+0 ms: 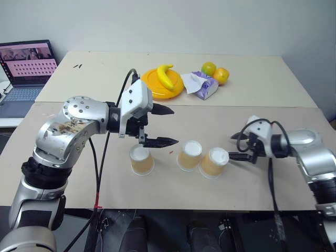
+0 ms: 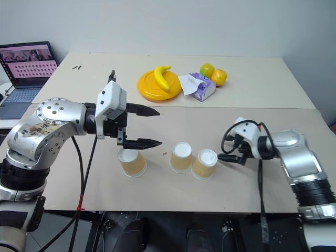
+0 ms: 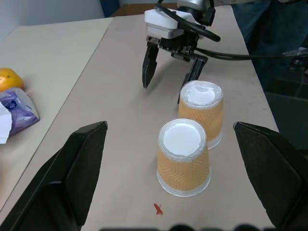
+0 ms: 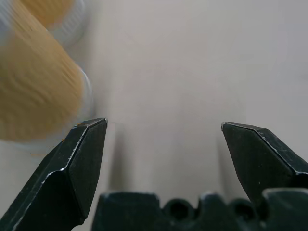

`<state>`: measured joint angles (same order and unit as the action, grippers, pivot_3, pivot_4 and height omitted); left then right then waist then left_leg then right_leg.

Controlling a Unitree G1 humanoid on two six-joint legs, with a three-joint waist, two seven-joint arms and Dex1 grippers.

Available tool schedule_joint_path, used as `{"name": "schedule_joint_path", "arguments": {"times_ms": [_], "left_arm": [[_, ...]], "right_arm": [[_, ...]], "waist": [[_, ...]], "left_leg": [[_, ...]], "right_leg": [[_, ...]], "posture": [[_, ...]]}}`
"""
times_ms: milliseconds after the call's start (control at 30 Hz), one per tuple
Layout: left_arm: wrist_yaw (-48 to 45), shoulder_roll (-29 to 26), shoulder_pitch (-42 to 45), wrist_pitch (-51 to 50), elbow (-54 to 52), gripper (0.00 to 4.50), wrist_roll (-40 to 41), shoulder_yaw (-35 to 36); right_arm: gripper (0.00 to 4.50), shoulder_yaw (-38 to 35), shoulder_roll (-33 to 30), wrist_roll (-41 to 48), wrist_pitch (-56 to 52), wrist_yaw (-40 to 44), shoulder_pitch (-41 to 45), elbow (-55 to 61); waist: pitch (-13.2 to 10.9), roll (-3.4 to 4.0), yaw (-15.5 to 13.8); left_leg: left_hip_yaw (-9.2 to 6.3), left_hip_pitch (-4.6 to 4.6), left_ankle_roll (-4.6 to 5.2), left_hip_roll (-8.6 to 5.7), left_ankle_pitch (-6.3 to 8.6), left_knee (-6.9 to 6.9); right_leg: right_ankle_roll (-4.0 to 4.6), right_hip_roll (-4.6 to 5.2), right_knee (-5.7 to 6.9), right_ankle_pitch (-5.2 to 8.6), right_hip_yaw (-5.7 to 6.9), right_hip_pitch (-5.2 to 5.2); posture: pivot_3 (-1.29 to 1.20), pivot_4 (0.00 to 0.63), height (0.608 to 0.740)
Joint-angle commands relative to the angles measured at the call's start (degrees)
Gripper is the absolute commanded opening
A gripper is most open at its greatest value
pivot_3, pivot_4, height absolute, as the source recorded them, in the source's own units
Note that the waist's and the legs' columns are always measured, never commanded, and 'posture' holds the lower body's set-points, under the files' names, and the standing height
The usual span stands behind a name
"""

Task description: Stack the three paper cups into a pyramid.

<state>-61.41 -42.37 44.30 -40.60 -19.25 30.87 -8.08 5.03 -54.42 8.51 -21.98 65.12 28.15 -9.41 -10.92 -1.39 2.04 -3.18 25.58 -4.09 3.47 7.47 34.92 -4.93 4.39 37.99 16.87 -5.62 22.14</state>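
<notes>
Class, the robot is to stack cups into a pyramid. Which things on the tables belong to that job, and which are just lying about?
Belong to the job:
three paper cups, upside down: left cup, middle cup, right cup

Lying about:
banana on a yellow plate
tissue pack
two citrus fruits
laptop

Light: bright, even, from overhead; no glare on the bench (image 1: pixel 252 178).
Shadows: soft and short beside the paper cups (image 3: pixel 184 159).
Focus, head views: sharp throughout.
Focus, right wrist view: nearest cup (image 4: pixel 33 82) smeared, badly blurred.
</notes>
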Motion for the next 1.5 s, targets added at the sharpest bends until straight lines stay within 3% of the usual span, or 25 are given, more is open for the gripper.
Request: {"name": "schedule_joint_path", "arguments": {"times_ms": [33,267,367,500,767,933,1067,1167,1500], "left_arm": [[0.1,0.1,-0.1,0.1,-0.7,4.5,0.6,1.2],[3.1,1.1,-1.6,1.2,1.2,4.5,0.3,4.3],[7.2,0.3,-7.7,1.0,4.3,4.5,1.4,13.4],[9.9,-0.5,-13.2,2.8,5.8,4.5,0.6,19.1],[13.3,-0.1,-27.6,0.9,-0.9,4.5,5.4,29.9],[17.9,2.8,-35.5,-2.5,-10.9,4.5,14.3,36.4],[17.3,4.6,-46.9,-0.9,-19.3,4.5,17.9,39.6],[17.1,6.4,-53.8,1.9,-22.3,4.5,17.4,39.6],[16.8,15.6,-67.3,19.3,-22.9,4.5,4.3,28.6]], "right_arm": [[4.45,-4.5,-3.5,-0.1,2.8,0.1,-0.3,-2.0],[4.45,-11.9,-6.3,5.8,-0.4,3.0,0.1,-1.6],[4.45,-22.9,-9.8,27.5,-15.3,14.5,0.0,12.6],[4.45,-25.5,-11.7,36.3,-21.0,18.1,-0.5,19.0],[4.45,-17.8,-12.0,33.9,-17.8,20.9,1.7,18.5],[4.45,-12.8,-11.2,30.5,-14.4,23.6,3.6,14.6],[4.45,-11.0,-10.8,30.3,-14.0,24.9,5.0,13.6],[4.45,-10.9,-10.9,30.3,-14.2,24.9,5.0,13.5],[4.45,-16.5,-11.1,37.4,-21.0,21.1,8.2,15.9]], "waist": [[0.0,0.0,0.1],[0.0,0.0,0.6],[-0.1,0.39,0.8],[-0.1,0.29,0.6],[0.0,-0.03,0.3],[0.0,-0.03,0.3],[0.0,-0.02,0.4],[0.0,-0.02,0.5],[0.0,-0.01,0.1]], "left_leg": [[0.0,0.0,0.0,0.0,0.0,0.0],[0.01,-0.04,0.0,0.01,0.0,-0.03],[0.02,-0.03,0.0,0.01,0.0,-0.02],[-0.06,-0.1,0.07,0.12,0.04,-0.14],[0.07,-0.07,0.02,0.08,0.03,0.05],[0.08,-0.04,0.03,0.11,0.03,-0.03],[0.13,-0.07,0.03,0.11,0.04,-0.06],[0.14,-0.09,0.03,0.12,0.04,-0.07],[0.19,-0.09,0.02,0.14,0.04,-0.03]], "right_leg": [[0.0,0.0,0.01,0.0,0.0,0.0],[0.01,-0.01,0.02,0.0,-0.03,0.0],[0.01,0.0,0.03,-0.01,-0.06,0.0],[0.07,-0.1,0.06,0.02,0.03,-0.02],[0.03,0.01,0.0,-0.01,0.0,-0.04],[0.05,-0.01,-0.01,0.0,0.0,0.03],[0.07,0.01,-0.02,0.0,-0.04,0.02],[0.11,0.0,0.0,0.01,-0.05,0.05],[0.16,-0.02,-0.14,0.03,-0.08,0.03]], "posture": [[0.0,0.15,0.732],[0.0,0.15,0.732],[0.0,0.15,0.732],[0.0,0.15,0.732],[0.0,0.15,0.732],[0.0,0.15,0.732],[0.0,0.15,0.732],[0.0,0.15,0.732],[0.0,0.15,0.732]]}}
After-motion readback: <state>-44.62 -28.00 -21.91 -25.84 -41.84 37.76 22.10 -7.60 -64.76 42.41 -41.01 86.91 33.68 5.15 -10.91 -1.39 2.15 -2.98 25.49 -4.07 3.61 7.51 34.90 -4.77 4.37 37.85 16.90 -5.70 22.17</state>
